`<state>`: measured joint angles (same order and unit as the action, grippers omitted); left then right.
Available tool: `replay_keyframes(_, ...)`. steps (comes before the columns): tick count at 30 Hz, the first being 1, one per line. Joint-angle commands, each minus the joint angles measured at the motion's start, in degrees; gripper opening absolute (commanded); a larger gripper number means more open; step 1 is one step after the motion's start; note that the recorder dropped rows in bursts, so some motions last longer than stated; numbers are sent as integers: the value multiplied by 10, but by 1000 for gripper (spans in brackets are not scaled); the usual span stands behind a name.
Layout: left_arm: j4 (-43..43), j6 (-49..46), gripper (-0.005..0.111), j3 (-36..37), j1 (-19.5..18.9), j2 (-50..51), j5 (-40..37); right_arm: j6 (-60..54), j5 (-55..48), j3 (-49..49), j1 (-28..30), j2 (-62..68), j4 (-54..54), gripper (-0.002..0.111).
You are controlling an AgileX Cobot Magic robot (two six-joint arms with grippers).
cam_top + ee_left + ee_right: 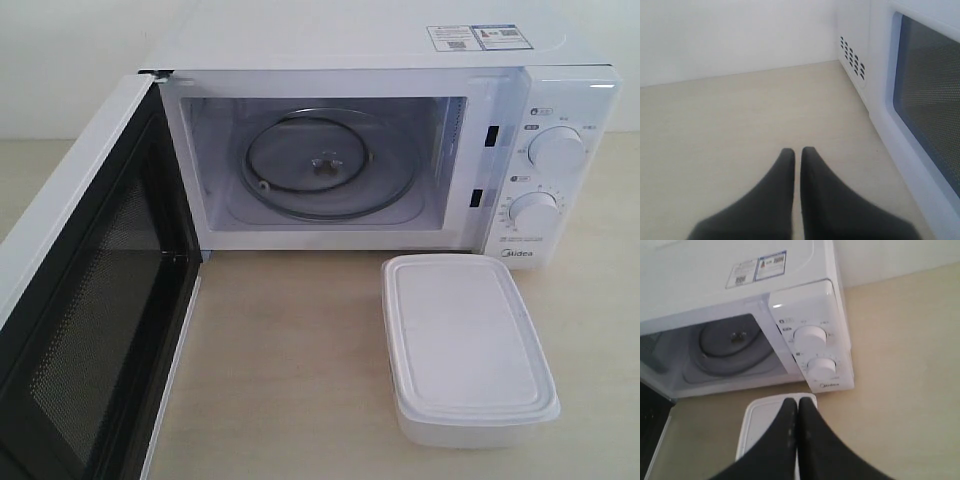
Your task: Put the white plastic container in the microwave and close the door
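The white plastic container (466, 345) (760, 425) sits lidded on the table, just in front of the microwave's (400, 150) (740, 305) dial panel. The microwave stands with its cavity showing and the glass turntable (320, 165) (735, 340) bare. Its door (90, 290) (925, 100) is swung wide to the left, black mesh inner face showing. My right gripper (798, 401) moves shut in front of the container, nothing between its fingers. My left gripper (796, 151) is shut and empty over bare table, beside the door's outer window. Neither gripper appears in the exterior view.
The light wooden table (290, 360) runs in front of the microwave between door and container. Two round dials (555, 150) sit on the right panel. A white wall (735, 35) stands behind the left arm, and the microwave's side vents (852, 57) are near it.
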<state>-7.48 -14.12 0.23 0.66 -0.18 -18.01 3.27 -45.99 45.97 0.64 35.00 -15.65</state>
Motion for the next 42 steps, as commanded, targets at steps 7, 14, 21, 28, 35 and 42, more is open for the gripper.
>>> replay_keyframes(7, -4, -1, 4, -2, -1, 2, 4, -73, -13, 3, 4, 64, -61, 0)
replay_keyframes(14, -4, -1, 4, -2, -1, 2, 6, -94, -9, 3, 4, 64, -80, 0)
replay_keyframes(21, -4, -1, 4, -2, -1, 2, 6, -104, -9, 3, 4, 64, -90, 0)
replay_keyframes(28, -4, -1, 4, -2, -1, 2, 6, -135, -17, 3, 4, 95, -118, 0)
replay_keyframes(35, -4, -1, 4, -2, -1, 2, 6, -245, -40, 3, 5, 164, -245, 0)
replay_keyframes(42, -4, -1, 4, -2, -1, 2, 6, -311, -73, 0, 31, 206, -363, 0)
